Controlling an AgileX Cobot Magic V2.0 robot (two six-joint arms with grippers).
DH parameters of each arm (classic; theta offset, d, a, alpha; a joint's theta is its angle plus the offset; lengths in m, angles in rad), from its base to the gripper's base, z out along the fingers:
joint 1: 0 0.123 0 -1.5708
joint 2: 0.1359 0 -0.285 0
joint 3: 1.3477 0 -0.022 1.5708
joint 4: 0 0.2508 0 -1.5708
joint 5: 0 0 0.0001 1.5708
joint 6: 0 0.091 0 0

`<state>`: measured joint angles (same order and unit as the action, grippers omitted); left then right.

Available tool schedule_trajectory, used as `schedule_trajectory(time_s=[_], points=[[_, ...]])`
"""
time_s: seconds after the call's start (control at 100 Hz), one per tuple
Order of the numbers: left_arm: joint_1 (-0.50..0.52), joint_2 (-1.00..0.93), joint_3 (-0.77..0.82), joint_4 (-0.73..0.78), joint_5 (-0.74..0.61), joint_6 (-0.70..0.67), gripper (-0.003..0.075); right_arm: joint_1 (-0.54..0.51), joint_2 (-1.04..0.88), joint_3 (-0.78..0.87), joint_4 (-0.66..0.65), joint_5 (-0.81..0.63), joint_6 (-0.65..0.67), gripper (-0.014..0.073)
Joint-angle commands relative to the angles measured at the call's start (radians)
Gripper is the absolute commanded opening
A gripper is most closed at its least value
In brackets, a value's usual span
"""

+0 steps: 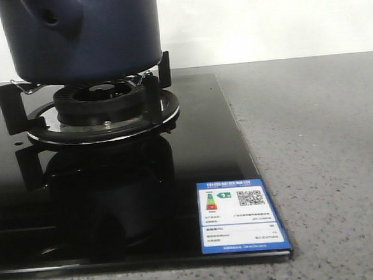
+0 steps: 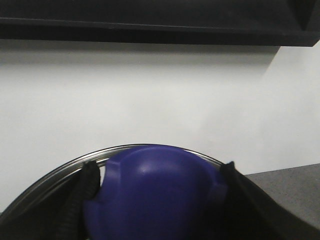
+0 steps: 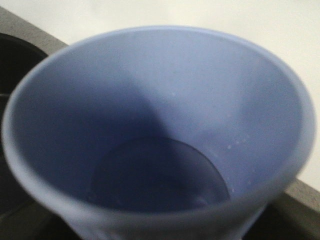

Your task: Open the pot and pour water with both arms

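The dark navy pot point(image 1: 83, 38) stands on the gas burner point(image 1: 101, 104) at the far left, its handle stub point(image 1: 53, 18) facing me; its top is cut off by the frame. No gripper shows in the front view. My left gripper point(image 2: 157, 200) is shut on the blue knob point(image 2: 155, 190) of a lid whose metal rim point(image 2: 50, 175) curves behind it; black fingers point(image 2: 82, 195) press both sides of the knob. The pale blue cup point(image 3: 165, 100) fills the right wrist view, mouth toward the camera. My right gripper point(image 3: 160, 227) holds it, fingers mostly hidden.
The burner sits on a black glass cooktop point(image 1: 194, 152) with a blue label point(image 1: 242, 216) at its front right corner. Grey speckled counter point(image 1: 329, 168) lies to the right. A white wall is behind, with a dark shelf point(image 2: 150, 22) overhead in the left wrist view.
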<state>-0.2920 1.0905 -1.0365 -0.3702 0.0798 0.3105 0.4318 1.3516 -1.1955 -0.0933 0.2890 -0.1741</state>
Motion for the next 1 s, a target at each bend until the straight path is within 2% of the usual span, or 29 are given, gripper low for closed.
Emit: schedule_trajectory(time_s=[0.0,0.43,0.57,0.8,0.99], points=[[0.002,-0.028,-0.038,-0.003,-0.113,0.002,0.0359,0.027,-0.005,-0.085,-0.056,-0.047,-0.014,0.0342],[0.0,-0.028,-0.038,-0.003,-0.113,0.002,0.0359,0.188,0.142,-0.298,-0.436,0.192,-0.014,0.0342],[0.0,-0.028,-0.038,-0.003,-0.113,0.002,0.0359,0.23,0.166,-0.304,-0.585,0.199,-0.014,0.0342],[0.0,-0.028,-0.038,-0.003,-0.113,0.002,0.0359,0.253,0.199,-0.304,-0.695,0.203,-0.014,0.0342],[0.0,-0.028,-0.038,-0.003,-0.113,0.002,0.0359,0.253,0.206,-0.304,-0.844,0.162,-0.014,0.0342]])
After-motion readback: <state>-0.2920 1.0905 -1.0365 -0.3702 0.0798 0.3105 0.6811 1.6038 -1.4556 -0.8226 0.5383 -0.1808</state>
